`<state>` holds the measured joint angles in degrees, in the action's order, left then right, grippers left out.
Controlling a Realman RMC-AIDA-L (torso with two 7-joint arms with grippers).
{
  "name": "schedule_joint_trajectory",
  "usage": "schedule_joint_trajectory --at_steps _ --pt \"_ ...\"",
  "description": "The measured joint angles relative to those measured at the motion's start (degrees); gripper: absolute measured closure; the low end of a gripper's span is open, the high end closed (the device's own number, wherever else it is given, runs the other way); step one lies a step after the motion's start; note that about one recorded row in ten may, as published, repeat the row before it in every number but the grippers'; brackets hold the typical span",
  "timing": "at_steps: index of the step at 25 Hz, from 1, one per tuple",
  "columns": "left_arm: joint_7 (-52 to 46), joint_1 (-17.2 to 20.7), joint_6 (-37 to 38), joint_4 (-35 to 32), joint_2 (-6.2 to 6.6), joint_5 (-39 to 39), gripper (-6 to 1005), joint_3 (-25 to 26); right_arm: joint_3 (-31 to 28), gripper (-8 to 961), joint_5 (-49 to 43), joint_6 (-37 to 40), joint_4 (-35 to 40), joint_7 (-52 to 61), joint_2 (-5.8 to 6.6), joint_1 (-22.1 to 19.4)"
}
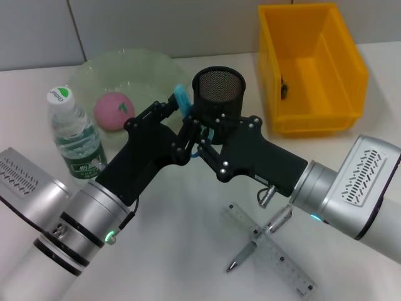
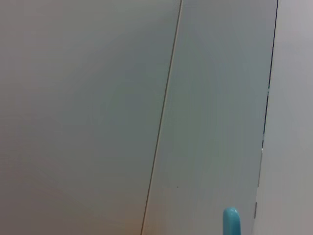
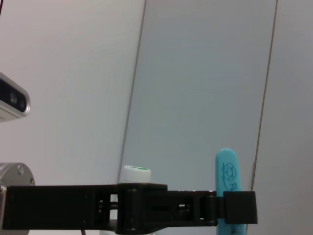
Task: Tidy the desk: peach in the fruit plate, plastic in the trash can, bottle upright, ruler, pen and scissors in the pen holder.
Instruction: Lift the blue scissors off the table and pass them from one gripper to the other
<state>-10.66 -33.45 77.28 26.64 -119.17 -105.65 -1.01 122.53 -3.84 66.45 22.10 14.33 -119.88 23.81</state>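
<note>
The blue-handled scissors point(image 1: 182, 98) stand up just left of the black mesh pen holder point(image 1: 218, 88), and my left gripper point(image 1: 177, 106) is closing on them. In the right wrist view the scissors point(image 3: 227, 176) are beside a black finger pad point(image 3: 240, 207). My right gripper point(image 1: 192, 135) meets the left one at the same spot, with more blue showing at it. The peach point(image 1: 114, 111) lies in the green fruit plate point(image 1: 150, 69). The bottle point(image 1: 74, 133) stands upright. Ruler point(image 1: 269, 249) and pen point(image 1: 260, 239) lie crossed on the table. Plastic is recognisable in the bottle and the yellow bin.
A yellow bin point(image 1: 338, 69) stands at the back right with a small dark item point(image 1: 284, 89) inside. Both arms cross the middle of the white table. The wall is close behind the plate and bin.
</note>
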Motion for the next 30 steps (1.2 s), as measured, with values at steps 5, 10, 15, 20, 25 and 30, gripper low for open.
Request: schedule_joint_trajectory --at_steps 5,10,15,20,25,30 --pt "0.1 0.2 -0.1 0.2 0.0 0.0 632 0.1 0.0 722 0.0 0.0 0.0 0.0 0.0 -0.2" --pt "0.1 0.4 -0.3 0.6 0.0 0.0 682 0.6 0.1 723 0.0 0.0 0.1 0.0 0.0 -0.2" --pt "0.1 0.4 -0.7 0.6 0.0 0.0 780 0.7 0.1 722 0.0 0.0 0.0 0.0 0.0 -0.2" --pt "0.1 0.4 -0.8 0.7 0.0 0.0 779 1.1 0.1 722 0.0 -0.1 0.1 0.0 0.0 -0.1" --pt "0.1 0.4 -0.8 0.8 -0.01 -0.1 788 1.0 0.1 723 0.0 -0.2 0.1 0.1 0.0 -0.1" --pt "0.2 0.4 -0.7 0.7 0.01 -0.1 849 1.0 0.2 723 0.0 -1.9 0.4 0.3 0.0 0.2"
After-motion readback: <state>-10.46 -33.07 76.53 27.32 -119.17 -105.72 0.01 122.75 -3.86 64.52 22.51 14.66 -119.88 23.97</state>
